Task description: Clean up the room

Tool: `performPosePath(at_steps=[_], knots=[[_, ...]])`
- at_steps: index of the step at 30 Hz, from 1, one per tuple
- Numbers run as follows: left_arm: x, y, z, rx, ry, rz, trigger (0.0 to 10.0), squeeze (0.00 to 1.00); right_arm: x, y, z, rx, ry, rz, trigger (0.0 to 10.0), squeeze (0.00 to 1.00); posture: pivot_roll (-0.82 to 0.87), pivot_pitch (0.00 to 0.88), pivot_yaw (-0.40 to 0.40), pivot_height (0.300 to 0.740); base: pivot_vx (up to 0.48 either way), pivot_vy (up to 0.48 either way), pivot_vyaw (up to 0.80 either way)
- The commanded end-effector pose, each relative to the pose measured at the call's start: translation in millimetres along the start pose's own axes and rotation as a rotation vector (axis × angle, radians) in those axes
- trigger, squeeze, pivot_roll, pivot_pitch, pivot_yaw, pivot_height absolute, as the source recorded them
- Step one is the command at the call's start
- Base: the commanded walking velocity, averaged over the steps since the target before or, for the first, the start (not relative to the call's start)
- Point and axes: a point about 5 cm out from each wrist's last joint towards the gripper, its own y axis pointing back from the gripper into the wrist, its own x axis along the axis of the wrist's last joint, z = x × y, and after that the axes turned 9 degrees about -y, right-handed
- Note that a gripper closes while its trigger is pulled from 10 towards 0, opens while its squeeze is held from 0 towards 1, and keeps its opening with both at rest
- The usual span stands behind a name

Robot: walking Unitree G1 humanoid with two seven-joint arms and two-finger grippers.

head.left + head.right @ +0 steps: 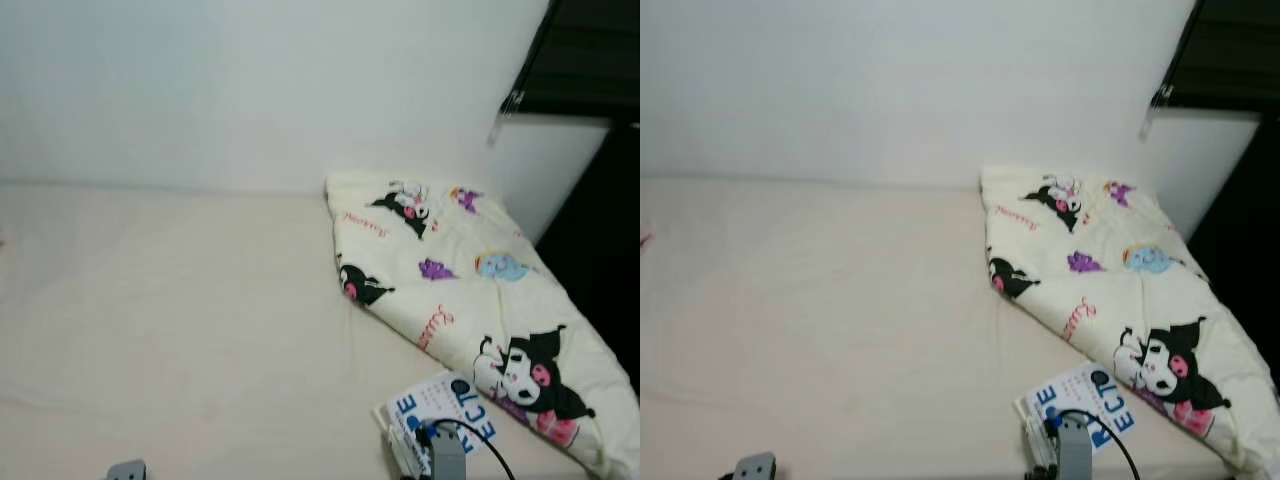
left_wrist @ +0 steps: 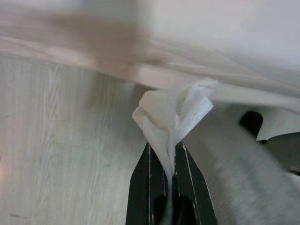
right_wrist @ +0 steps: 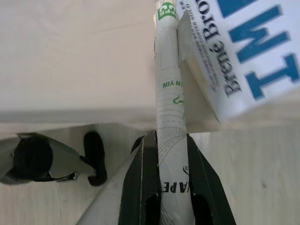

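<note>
Two items held, one per gripper. Item one: a crumpled white tissue [image 2: 174, 115], pinched between the fingers of my left gripper [image 2: 169, 159]; the wad fans out above the fingertips, with pale wood-grain floor [image 2: 56, 154] behind it and the edge of the bed sheet above. Item two: a flat white carton [image 3: 169, 117] with green printing, clamped between the two black fingers [image 3: 140, 187] of my right gripper [image 3: 169, 154]; it stands up along the fingers, and its far end reaches over the edge of the bed beside a white book [image 3: 243, 56] with large blue lettering.

Bed [image 1: 180, 320]: cream sheet, wide and mostly bare, running back to a white wall [image 1: 250, 90].

Blanket [image 1: 470, 290]: cream, folded, printed with black-and-pink cartoon figures, small purple shapes and a blue one; lies along the right side of the bed, from the wall toward the near edge.

Book, head view [image 1: 445, 410]: white cover, blue letters, flat on the sheet at the near edge, touching the blanket's lower end. My right wrist, grey with a black cable, sits just in front of it.

Dark furniture [image 1: 590, 60]: upper right, beyond the blanket.

One dark rounded object [image 3: 33, 159] on the floor below the bed edge; cannot identify.
</note>
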Motion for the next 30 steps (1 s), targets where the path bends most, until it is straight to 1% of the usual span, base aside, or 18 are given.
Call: performPosePath(at_steps=[1, 3, 6, 7, 8, 10, 13, 14, 15, 18, 19, 24, 30], knots=[[-7.3, 0.8, 3.0, -0.010, -0.004, -0.028, 10.0, 0.00, -9.3, 2.3, 5.1, -0.027, -0.016, -0.029, 10.0, 0.00, 0.05, 0.000, -0.108, 0.736, -0.390, 0.000, 0.00], [-7.1, 0.8, 3.8, -0.017, -0.004, -0.026, 10.0, 0.00, -11.5, 3.2, 7.4, -0.048, -0.020, -0.027, 10.0, 0.00, 0.05, 0.000, -0.108, 0.740, -0.390, 0.000, 0.00], [-7.8, 0.7, 6.9, -0.026, -0.059, -0.031, 10.0, 0.00, -23.8, 8.6, 20.1, -0.147, -0.011, -0.069, 10.0, 0.00, 0.05, 0.000, -0.108, 0.740, 0.000, 0.000, 0.00], [-7.8, 0.7, 6.9, -0.026, -0.059, -0.031, 10.0, 0.00, -23.8, 8.6, 20.1, -0.147, -0.011, -0.069, 10.0, 0.00, 0.05, 0.000, -0.108, 0.740, 0.000, 0.000, 0.00], [-8.2, 0.7, 8.6, -0.032, -0.077, -0.030, 10.0, 0.00, -28.0, 10.8, 24.0, -0.165, -0.009, -0.080, 10.0, 0.00, 0.05, 0.000, -0.108, 0.740, 0.000, 0.000, 0.00], [-9.3, 0.8, 12.3, -0.044, -0.113, -0.034, 10.0, 0.00, -36.6, 14.8, 30.3, -0.190, 0.031, -0.122, 10.0, 0.00, 0.05, 0.000, -0.107, 0.740, 0.000, 0.000, 0.00], [-9.8, 0.6, 17.5, -0.061, -0.178, -0.040, 10.0, 0.00, -44.7, 18.4, 35.4, -0.221, 0.079, -0.168, 10.0, 0.00, 0.05, 0.000, -0.107, 0.740, 0.000, 0.000, 0.63], [-9.8, 0.6, 17.5, -0.061, -0.178, -0.040, 10.0, 0.00, -44.7, 18.4, 35.4, -0.221, 0.079, -0.168, 10.0, 0.00, 0.05, 0.000, -0.107, 0.740, 0.000, 0.000, 0.77], [-10.0, 0.6, 19.2, -0.065, -0.195, -0.041, 10.0, 0.00, -46.1, 18.9, 36.2, -0.228, 0.092, -0.177, 10.0, 0.00, 0.05, 0.000, -0.107, 0.740, 0.000, 0.000, 0.77], [-8.9, 0.2, 26.0, -0.080, -0.292, -0.039, 10.0, 0.00, -48.5, 18.3, 33.7, -0.215, 0.131, -0.199, 10.0, 0.00, 0.05, 0.000, -0.103, 0.740, 0.000, 0.000, 0.77], [-8.9, 0.2, 26.0, -0.080, -0.292, -0.039, 10.0, 0.00, -48.5, 18.3, 33.7, -0.215, 0.131, -0.199, 10.0, 0.00, 0.05, 0.000, -0.103, 0.740, 0.000, 0.000, 0.77], [-7.6, -0.1, 30.9, -0.093, -0.353, -0.037, 10.0, 0.00, -49.1, 16.2, 29.0, -0.210, 0.144, -0.197, 10.0, 0.00, 0.05, 0.000, -0.099, 0.740, 0.000, 0.000, 0.77], [-8.5, 0.0, 30.8, -0.091, -0.374, -0.042, 10.0, 0.00, -53.6, 17.2, 28.9, -0.214, 0.159, -0.207, 10.0, 0.00, 0.05, 0.000, -0.101, 0.740, 0.000, 0.000, 0.77]])
